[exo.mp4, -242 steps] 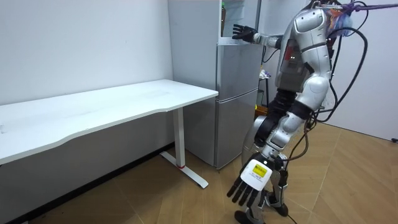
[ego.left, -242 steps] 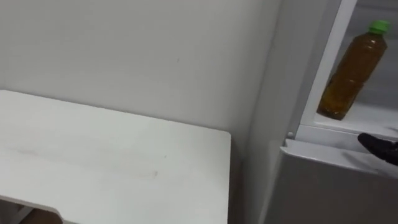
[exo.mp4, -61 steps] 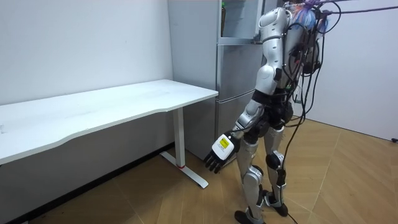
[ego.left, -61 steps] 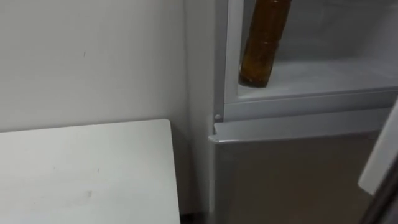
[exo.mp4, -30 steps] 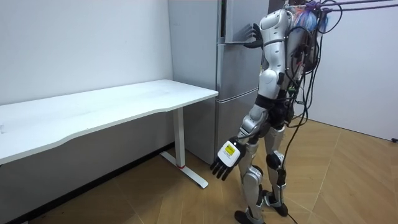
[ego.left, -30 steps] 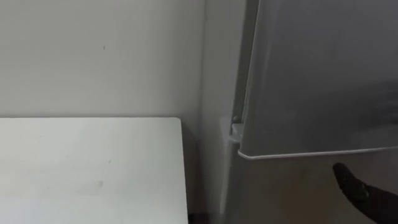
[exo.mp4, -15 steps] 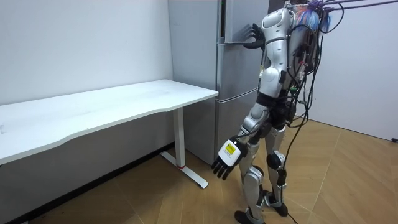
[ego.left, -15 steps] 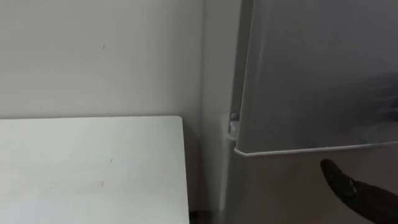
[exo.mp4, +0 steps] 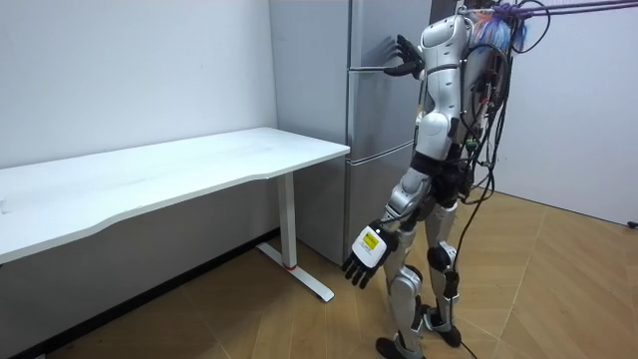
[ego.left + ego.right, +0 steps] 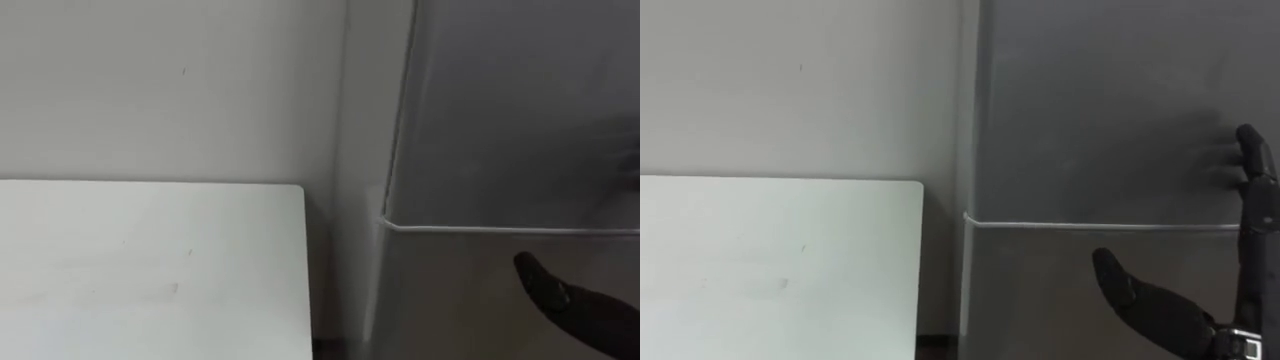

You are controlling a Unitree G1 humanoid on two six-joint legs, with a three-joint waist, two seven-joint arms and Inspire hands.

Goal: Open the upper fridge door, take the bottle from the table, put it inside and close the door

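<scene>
Fingers (image 10: 1252, 170) of the right hand (image 10: 1145, 300) are slightly bent, with the palm off the front of the fridge (image 9: 374, 150). They reach up toward the upper door (image 10: 1100, 110), while the thumb is in front of the lower door (image 10: 1040, 290), below the thin seam between the two. Both doors are shut flush. The left hand (image 9: 364, 261) hangs low beside the robot's thigh, fingers relaxed and pointing down, holding nothing. Neither hand has the bottle, and with the upper door shut I cannot tell where it stands. The robot stands upright on the wooden floor (image 9: 558, 289), facing the fridge. Just left of the fridge, the end of a white table (image 10: 150, 260) stands against a plain pale wall (image 10: 150, 80).
</scene>
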